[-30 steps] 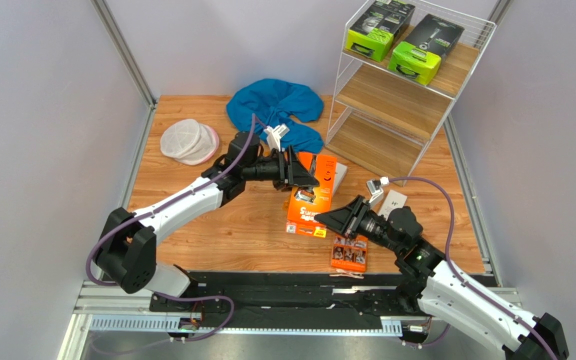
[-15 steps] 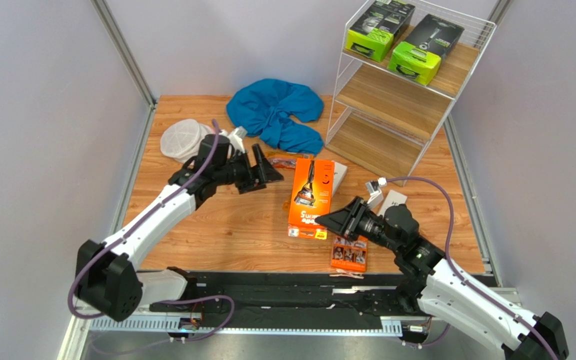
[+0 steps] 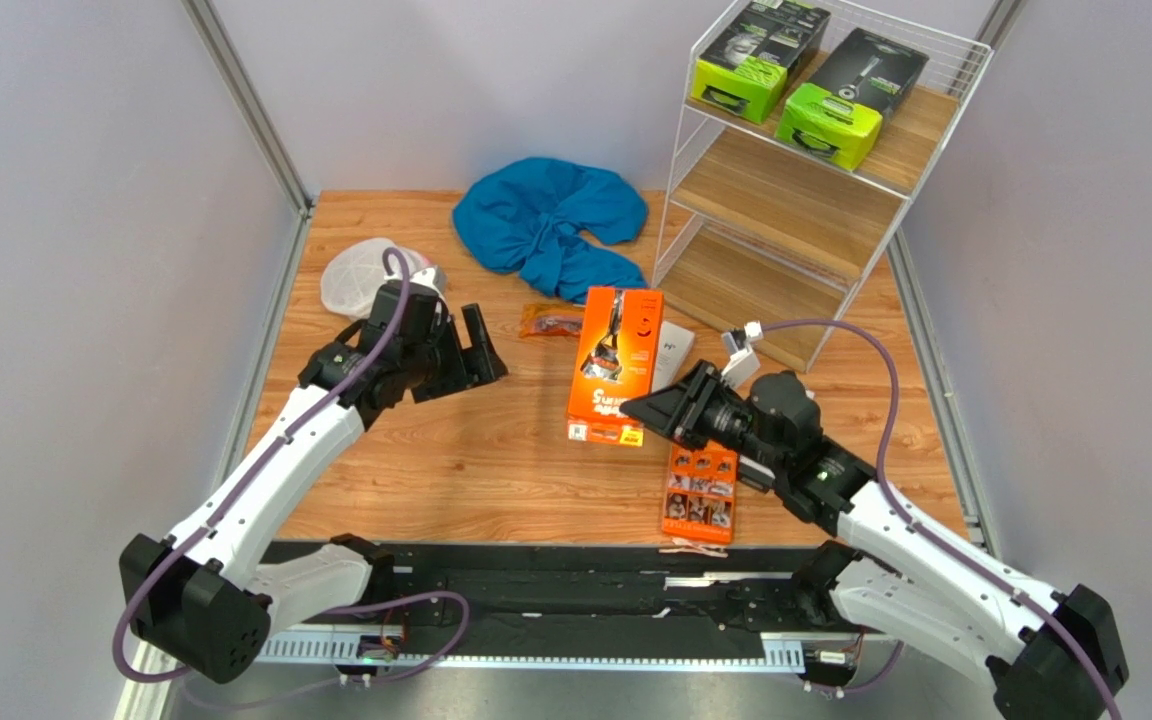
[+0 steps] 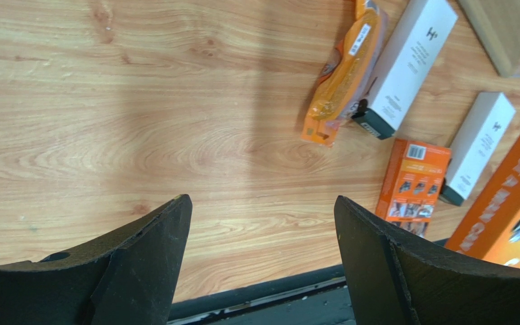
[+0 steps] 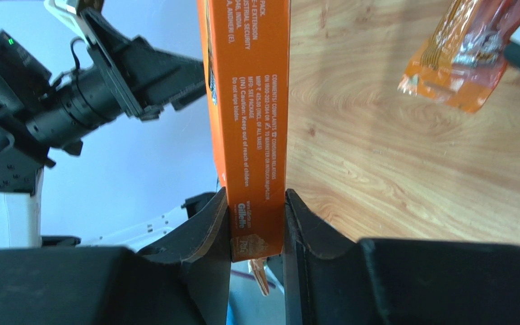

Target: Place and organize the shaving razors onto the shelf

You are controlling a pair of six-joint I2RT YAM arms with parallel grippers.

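Pincer news first: my right pincer (image 5: 256, 203) squeezes the bottom end of a tall orange cardboard razor box (image 5: 246, 101) and holds it up over the wooden table (image 3: 447, 465), in front of the white wire shelf (image 3: 778, 203). My left pincer (image 4: 263, 210) is spread wide and holds nothing. Two lime-green-and-black razor boxes (image 3: 760, 57) sit on the top board. I think most work is left: a small orange pack (image 3: 699, 492), a clear orange-trimmed bag (image 4: 341, 81) and two slim white boxes (image 4: 412, 61) lie on the table.

carton (image 3: 615, 365): orange | cloth (image 3: 549, 222): blue | shelf boxes (image 3: 755, 60): lime-green and black | slim boxes (image 4: 410, 64): white | table (image 3: 432, 450): wood grain
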